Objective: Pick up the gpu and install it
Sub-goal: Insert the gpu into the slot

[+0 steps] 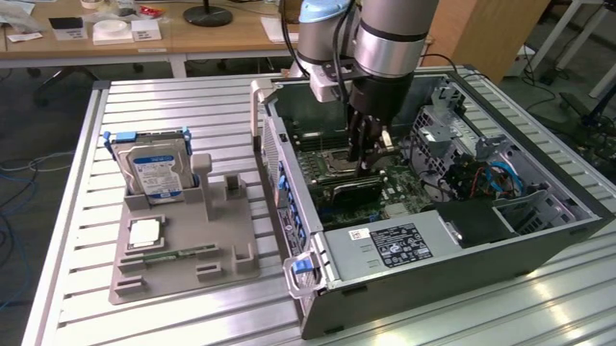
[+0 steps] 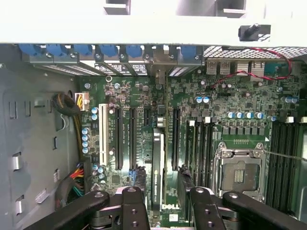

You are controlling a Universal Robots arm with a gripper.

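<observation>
The jaws [image 2: 161, 203] stand spread inside the open computer case [image 1: 539, 238], pinching nothing; between them, edge-on and upright in its motherboard slot, stands the gpu [image 2: 157, 172]. It looks seated: its end reaches toward the rear slot openings under the row of blue clips [image 2: 110, 50], and the fingers [image 2: 134, 206] flank it on either side without clearly touching it. I judge the card is already installed and the spread stance is a let-go, not a grip.

In the exterior view the gpu [image 1: 348, 190] stands upright on the board just below the jaws [image 1: 368, 164], its dark side showing at an angle.

Around the jaws: to one side are empty black expansion slots [image 2: 125, 139] and a white one [image 2: 102, 134], to the other the memory slots and the bare CPU socket [image 2: 239, 170]. A bundle of coloured power wires [image 2: 72, 179] lies beyond the white slot, well clear of the card.

Outside the case, on the bench [image 1: 173, 108], a grey holder tray [image 1: 183, 267] carries a hard drive [image 1: 154, 169] standing upright and a slim green memory stick [image 1: 172, 254] lying flat
</observation>
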